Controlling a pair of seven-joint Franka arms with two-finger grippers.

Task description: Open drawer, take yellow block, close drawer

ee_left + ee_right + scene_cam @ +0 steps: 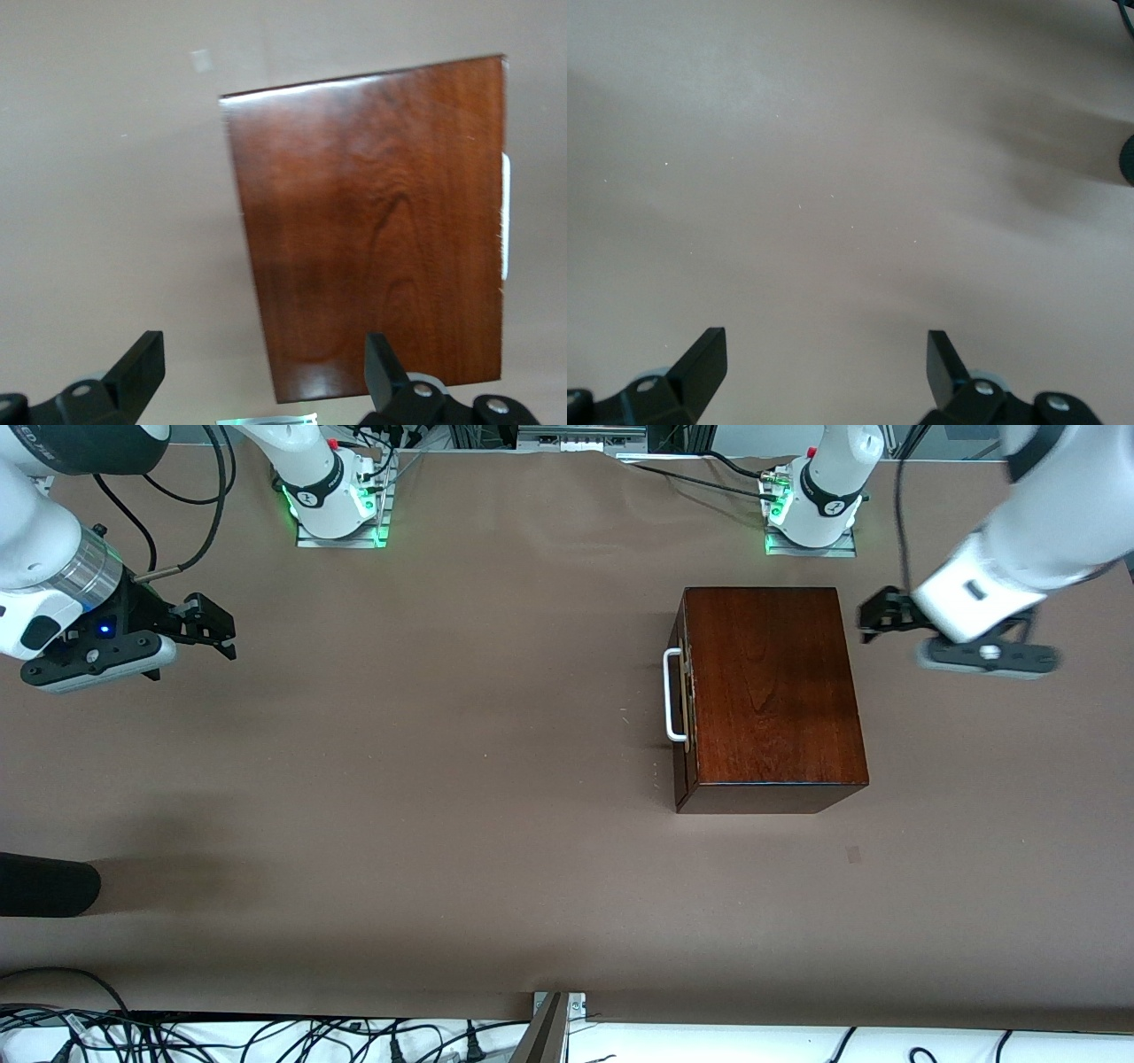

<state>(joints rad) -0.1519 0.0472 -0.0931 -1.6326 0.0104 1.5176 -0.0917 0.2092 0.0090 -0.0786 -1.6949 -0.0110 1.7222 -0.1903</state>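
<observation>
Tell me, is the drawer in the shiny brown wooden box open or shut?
Shut. The drawer's dark front sits flush with the glossy mahogany wooden box, and only its white U-shaped handle sticks out.

A glossy, smooth, reddish-brown wood grain is shown on the box (780, 691), with a white bar handle (673, 695), on a matt brown table covering (443, 779).

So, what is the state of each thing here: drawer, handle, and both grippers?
Drawer: shut, flush inside the wooden box.
Handle: untouched.
Left gripper: open, empty, in the air beside the box.
Right gripper: open, empty, over bare table.
Yellow block: not visible.
</observation>
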